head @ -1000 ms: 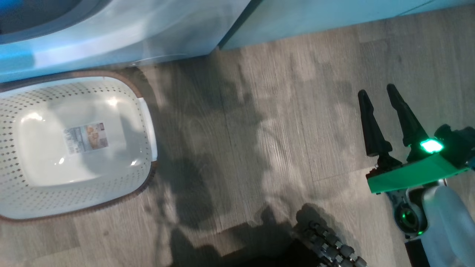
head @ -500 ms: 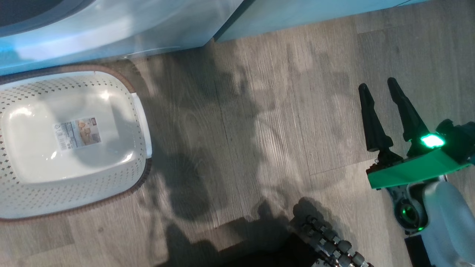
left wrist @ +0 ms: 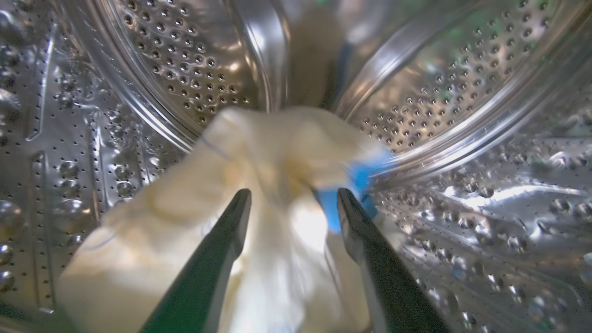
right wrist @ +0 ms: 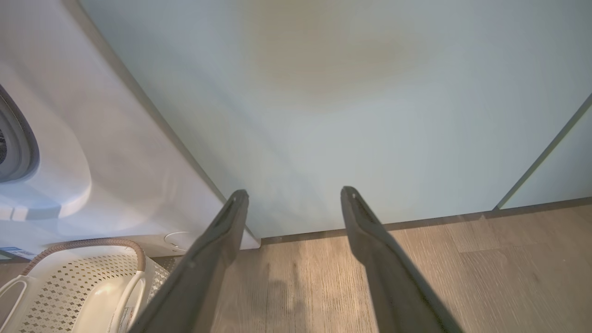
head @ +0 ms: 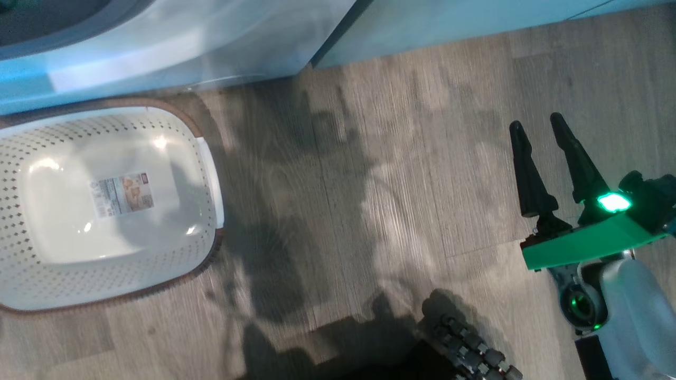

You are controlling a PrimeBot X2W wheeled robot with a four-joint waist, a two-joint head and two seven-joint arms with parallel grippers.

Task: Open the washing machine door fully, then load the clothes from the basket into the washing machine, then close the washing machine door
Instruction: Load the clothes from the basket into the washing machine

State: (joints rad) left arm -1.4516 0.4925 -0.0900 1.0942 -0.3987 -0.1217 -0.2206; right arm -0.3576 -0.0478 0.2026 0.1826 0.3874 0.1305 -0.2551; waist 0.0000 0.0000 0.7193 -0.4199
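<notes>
Pale yellow clothes (left wrist: 277,152) with a blue tag (left wrist: 358,178) lie blurred inside the perforated steel drum (left wrist: 185,60) of the washing machine (head: 185,47). My left gripper (left wrist: 293,196) is open inside the drum, its fingers spread on either side of the cloth. The cream basket (head: 174,264) with a brown rim stands on the floor before the machine, showing a bare base with a label sticker. It also shows in the right wrist view as the basket (right wrist: 69,282). My right gripper (head: 535,122) hangs open over the floor at the right, holding nothing. The washing machine door is out of view.
Pale teal cabinet panels (head: 449,21) stand right of the machine, facing my right gripper (right wrist: 293,194). Grey wood floor (head: 343,184) stretches between basket and right arm. A dark part of my base (head: 470,348) shows at the bottom edge.
The head view swung slightly and came back. The basket and my right gripper keep their places.
</notes>
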